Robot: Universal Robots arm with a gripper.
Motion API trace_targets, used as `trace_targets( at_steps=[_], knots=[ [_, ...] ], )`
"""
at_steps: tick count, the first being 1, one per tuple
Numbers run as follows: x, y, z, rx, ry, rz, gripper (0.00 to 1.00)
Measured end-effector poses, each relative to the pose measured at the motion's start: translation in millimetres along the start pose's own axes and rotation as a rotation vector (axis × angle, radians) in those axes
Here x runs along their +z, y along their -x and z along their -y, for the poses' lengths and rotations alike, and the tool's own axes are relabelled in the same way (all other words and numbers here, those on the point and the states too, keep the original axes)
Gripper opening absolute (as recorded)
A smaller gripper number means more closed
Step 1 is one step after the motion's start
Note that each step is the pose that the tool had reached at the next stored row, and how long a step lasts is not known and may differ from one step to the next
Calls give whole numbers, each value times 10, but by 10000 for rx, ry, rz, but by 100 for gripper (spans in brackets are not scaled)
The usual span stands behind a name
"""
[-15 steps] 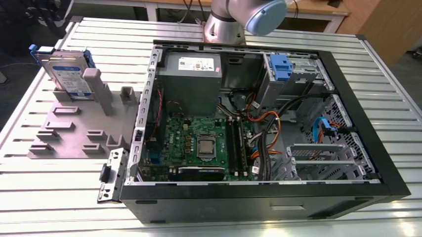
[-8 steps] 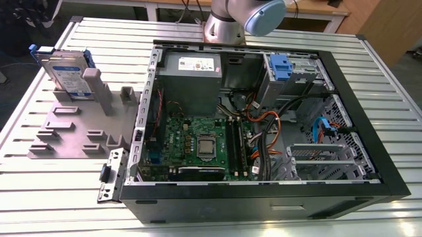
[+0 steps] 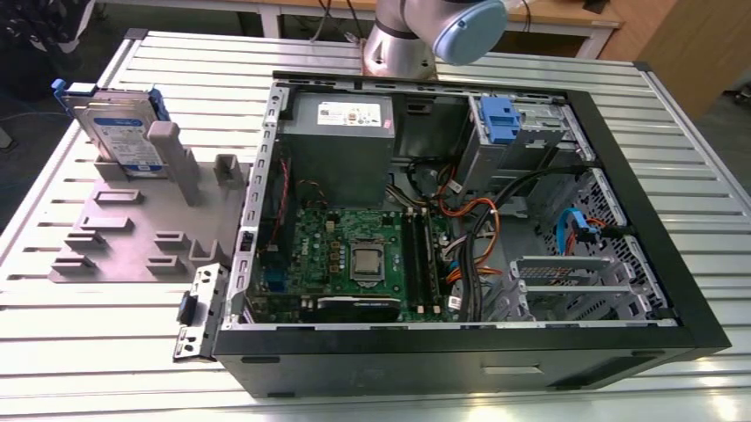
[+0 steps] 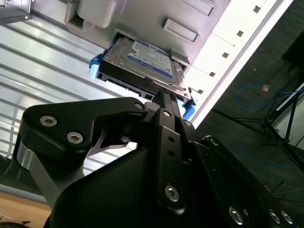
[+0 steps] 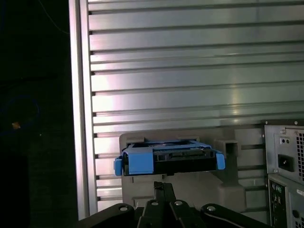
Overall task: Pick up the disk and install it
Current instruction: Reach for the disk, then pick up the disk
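My hand (image 5: pixel 163 188) is narrow, fingers together, empty. Disk (image 3: pixel 118 132) upright in grey stand (image 3: pixel 129 239): stiff, probably heavyish, fragile; I'd grip the blue carrier edges.

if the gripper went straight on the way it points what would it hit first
Most likely the disk, at its near edge; the gripper points at it, though depth is unclear.

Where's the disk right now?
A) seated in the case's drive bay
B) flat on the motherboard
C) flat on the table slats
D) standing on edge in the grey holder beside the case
D: in the exterior view the disk stands on edge in the grey holder, outside the open computer case, on the exterior view's left.
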State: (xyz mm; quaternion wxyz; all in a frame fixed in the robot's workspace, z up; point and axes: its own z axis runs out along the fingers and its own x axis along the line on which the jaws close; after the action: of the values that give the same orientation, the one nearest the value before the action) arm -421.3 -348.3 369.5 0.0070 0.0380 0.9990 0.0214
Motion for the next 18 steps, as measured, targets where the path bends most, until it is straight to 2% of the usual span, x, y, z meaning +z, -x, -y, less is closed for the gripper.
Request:
trace_targets(
  at_steps=[7,18],
  knots=[
    [10,-44,1,-1,1,-2,11],
    [10,-45,1,-17,1,-2,11]
  ],
)
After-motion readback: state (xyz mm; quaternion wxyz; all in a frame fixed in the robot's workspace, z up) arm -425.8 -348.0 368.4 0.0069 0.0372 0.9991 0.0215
